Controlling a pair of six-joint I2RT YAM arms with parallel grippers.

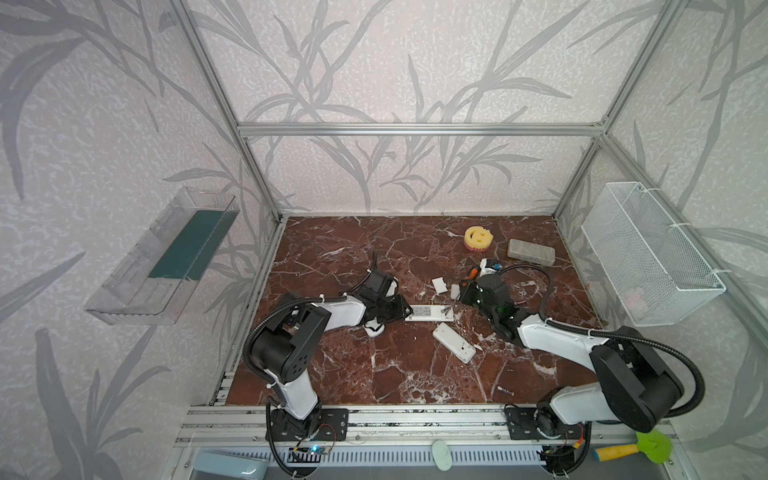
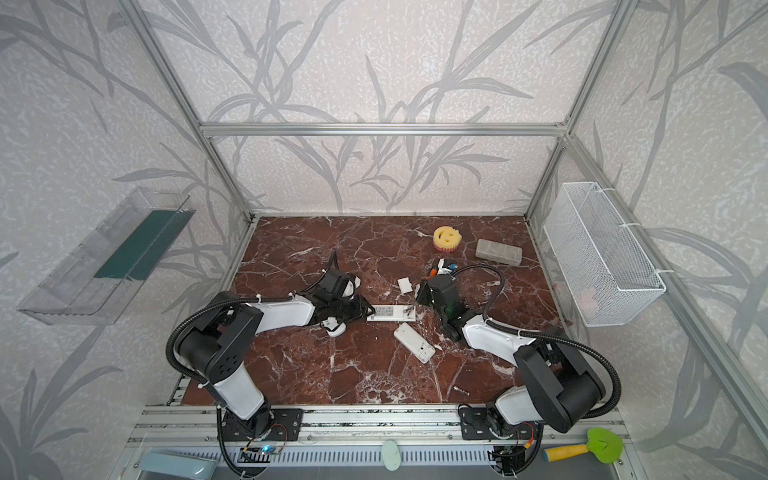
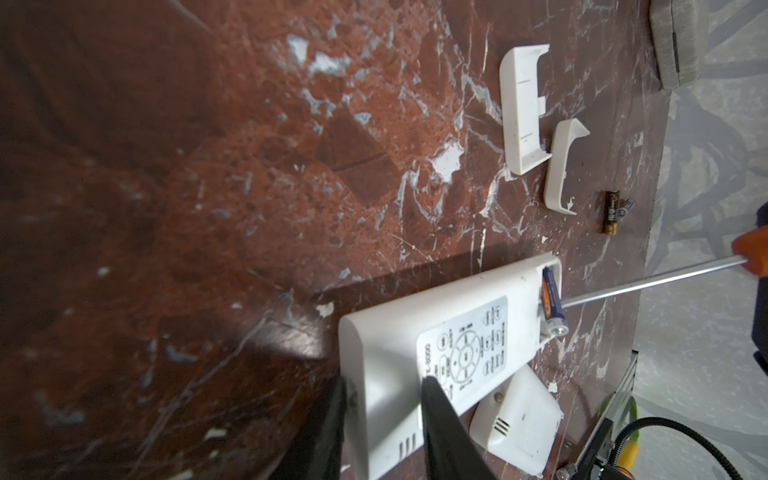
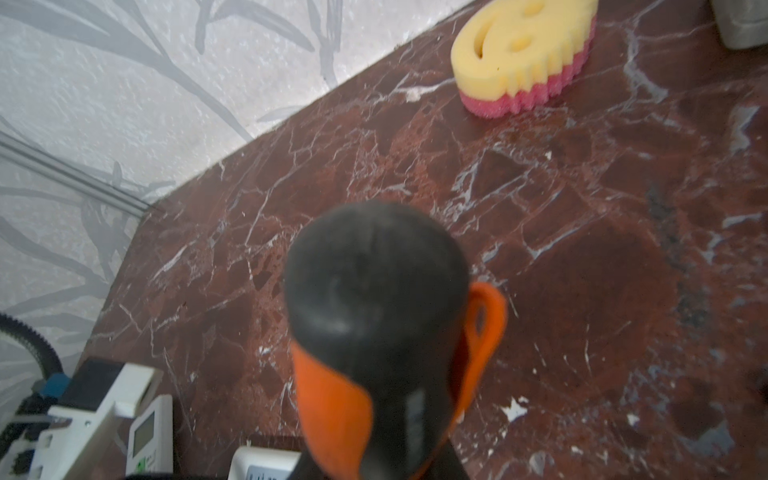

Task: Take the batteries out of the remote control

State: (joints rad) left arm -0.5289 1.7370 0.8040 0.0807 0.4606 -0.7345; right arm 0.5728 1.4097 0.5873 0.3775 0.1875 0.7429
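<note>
While the left gripper clamps one end of the white remote control, the right gripper is closed round the orange-handled screwdriver. One battery sits in the remote's open compartment; the screwdriver tip appears to touch it, though contact is unclear. In a top view, a loose battery lies at five o'clock from the remote, near the front edge of the table. Two white covers lie at one o'clock.
</note>
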